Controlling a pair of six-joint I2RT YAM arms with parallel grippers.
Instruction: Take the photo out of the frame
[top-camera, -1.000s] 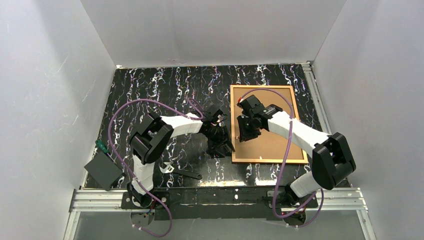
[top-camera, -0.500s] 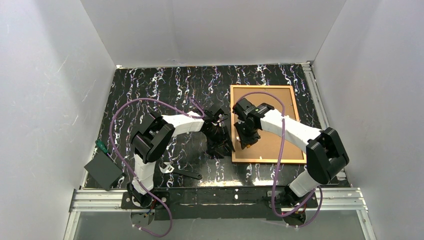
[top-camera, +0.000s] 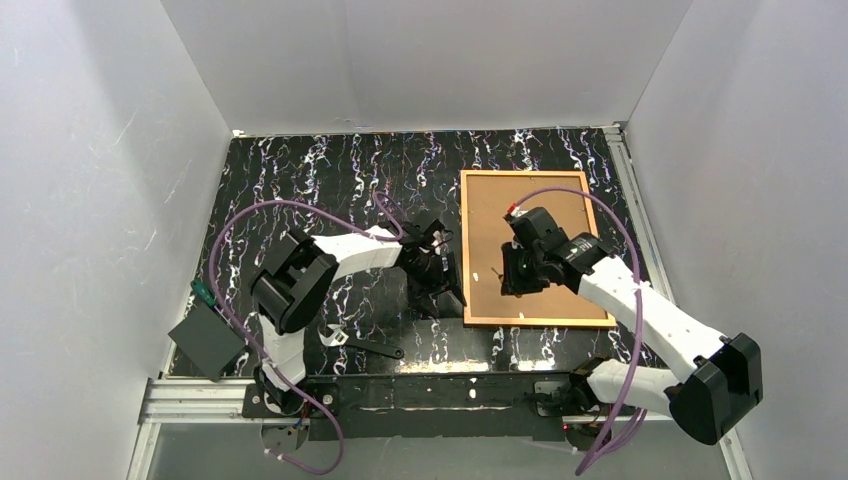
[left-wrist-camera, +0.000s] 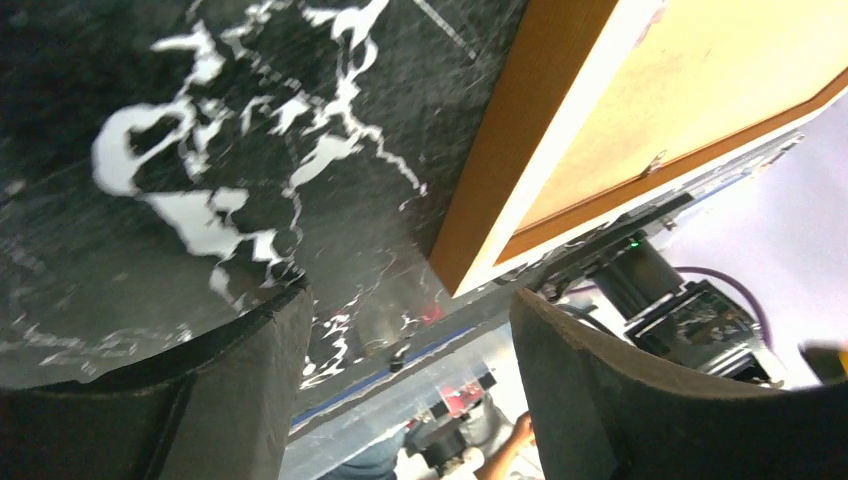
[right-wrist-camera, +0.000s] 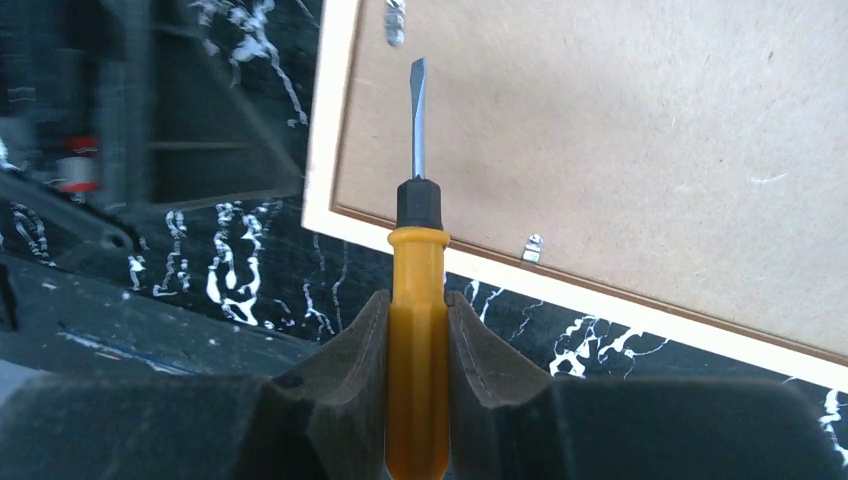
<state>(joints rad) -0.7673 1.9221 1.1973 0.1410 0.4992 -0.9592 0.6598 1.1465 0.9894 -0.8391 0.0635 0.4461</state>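
Frame (top-camera: 530, 321) — slim orange-brown wood, rectangular, face down at 3 o'clock on the black, white-veined tabletop (top-camera: 330, 170). The photo (top-camera: 500, 215) sits inside it, showing only matte tan backing. Right hand (right-wrist-camera: 417, 310), reaching over the backing, is clamped on a yellow-handled flat-blade screwdriver (right-wrist-camera: 418, 250). Left hand (left-wrist-camera: 410, 300) — fingers apart, beside the frame's 8 o'clock corner.

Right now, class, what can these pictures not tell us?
Printed face of the large rectangular photo: every view, turned down, only its tan-brown back shows.
Yellow-handled flat screwdriver: top view, hidden under the right arm's black fingers.
Thin orange-brown wooden frame: wrist views, cut off by picture edges.
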